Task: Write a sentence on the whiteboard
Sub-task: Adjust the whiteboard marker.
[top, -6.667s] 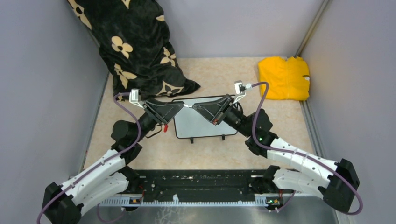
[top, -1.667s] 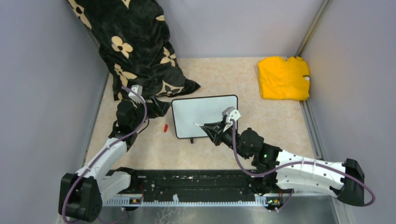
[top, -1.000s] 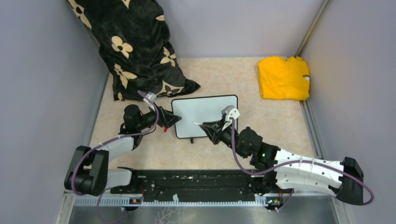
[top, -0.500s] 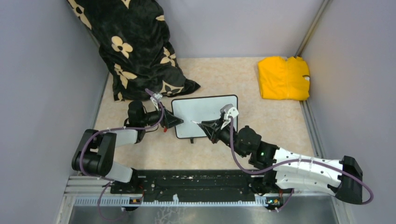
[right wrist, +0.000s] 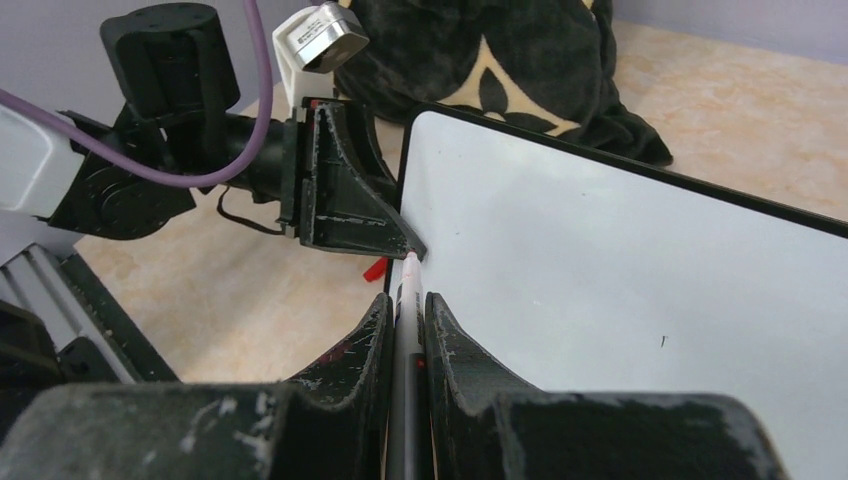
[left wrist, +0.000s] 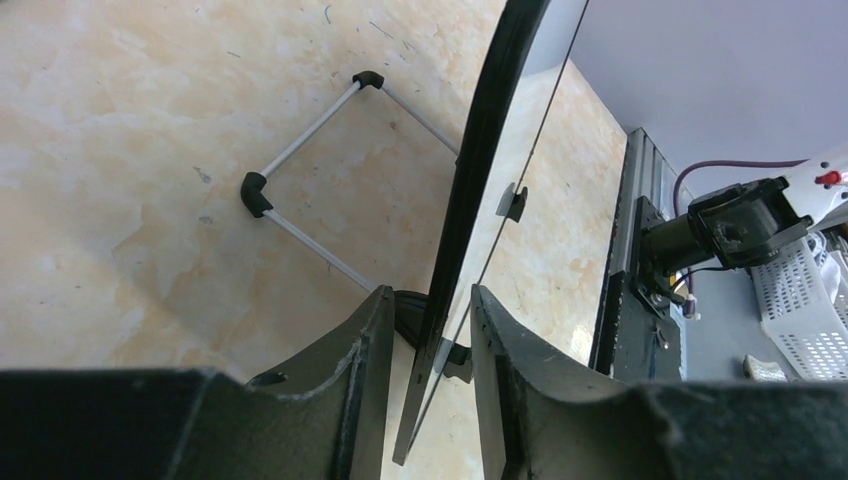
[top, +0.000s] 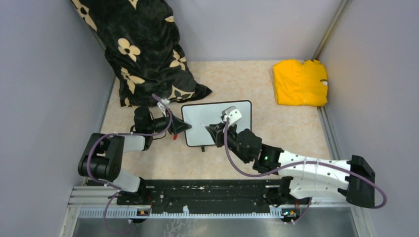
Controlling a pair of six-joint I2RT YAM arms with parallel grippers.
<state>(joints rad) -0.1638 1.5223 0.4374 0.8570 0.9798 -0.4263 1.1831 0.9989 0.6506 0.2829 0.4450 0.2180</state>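
The whiteboard is propped at a tilt on its wire stand in the middle of the table. Its face is blank, and no red sentence shows on it. My left gripper is at the board's left edge. In the left wrist view the black frame runs between the fingers with a gap on each side. My right gripper is shut on a white marker. The marker's tip is at the board's near left part, close to the left gripper.
A red marker cap lies on the table left of the board. A black floral blanket is heaped at the back left. A yellow folded cloth lies at the back right. Grey walls close in both sides.
The right gripper has lowered the marker to the board's left part. The left gripper has come down to the board's left edge and stayed there over the last half second.
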